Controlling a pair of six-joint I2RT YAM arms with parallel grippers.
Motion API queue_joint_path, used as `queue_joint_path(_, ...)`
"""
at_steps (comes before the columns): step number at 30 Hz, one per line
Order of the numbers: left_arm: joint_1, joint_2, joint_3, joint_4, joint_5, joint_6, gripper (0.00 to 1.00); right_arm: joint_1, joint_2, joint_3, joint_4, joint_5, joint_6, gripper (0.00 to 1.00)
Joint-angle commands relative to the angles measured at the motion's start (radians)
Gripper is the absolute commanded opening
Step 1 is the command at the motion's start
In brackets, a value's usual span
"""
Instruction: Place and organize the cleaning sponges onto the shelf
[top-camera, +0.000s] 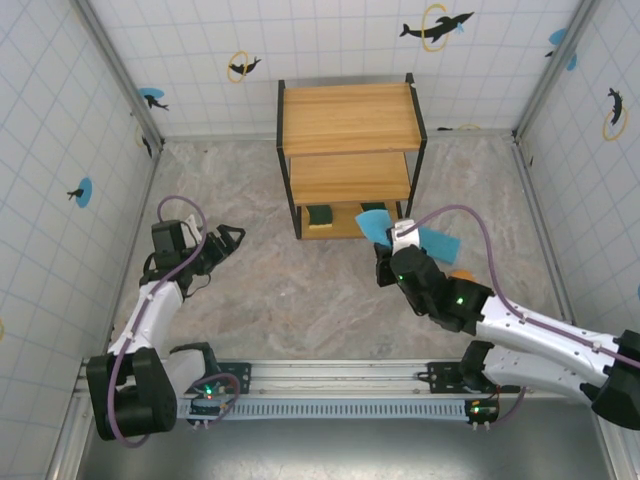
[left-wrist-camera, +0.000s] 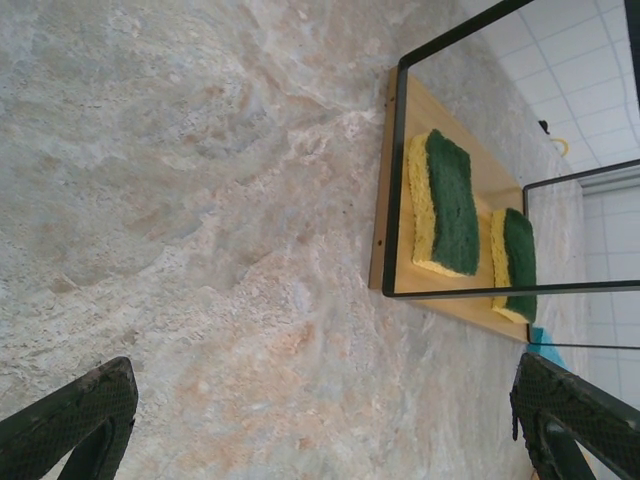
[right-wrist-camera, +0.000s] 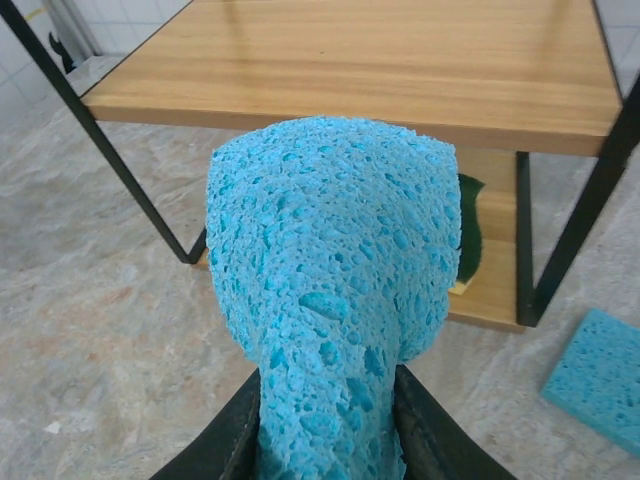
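- My right gripper (right-wrist-camera: 325, 445) was clamped on a light blue sponge (right-wrist-camera: 330, 270), held just in front of the shelf (right-wrist-camera: 350, 60)
- My left gripper (left-wrist-camera: 320, 430) hung wide open over the table, holding nothing
- Two green sponges (left-wrist-camera: 452, 200) lay on the shelf's lowest level

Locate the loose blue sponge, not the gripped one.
The loose blue sponge lies flat on the table, right of the shelf and its lowest tier, beside the right tool.

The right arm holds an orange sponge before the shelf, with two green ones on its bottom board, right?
No: the sponge in the right gripper is blue, not orange; see the right wrist view. Two green sponges sit on the bottom board of the shelf.
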Motion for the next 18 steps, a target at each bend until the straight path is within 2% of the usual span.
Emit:
queue_joint_path(1,0.005,-0.024,-0.015,0.024,0.039,-0.018,0.98,-0.010,-0.019,0.011,-0.019,0.070,0.005,0.31)
queue_joint_path(8,0.004,-0.029,-0.020,0.028,0.046,-0.024,0.98,-0.023,-0.015,0.029,0.036,0.136,0.011,0.32)
queue_joint_path(18,0.004,-0.032,-0.026,0.032,0.048,-0.026,0.97,-0.053,-0.012,0.035,0.141,0.149,0.012,0.32)
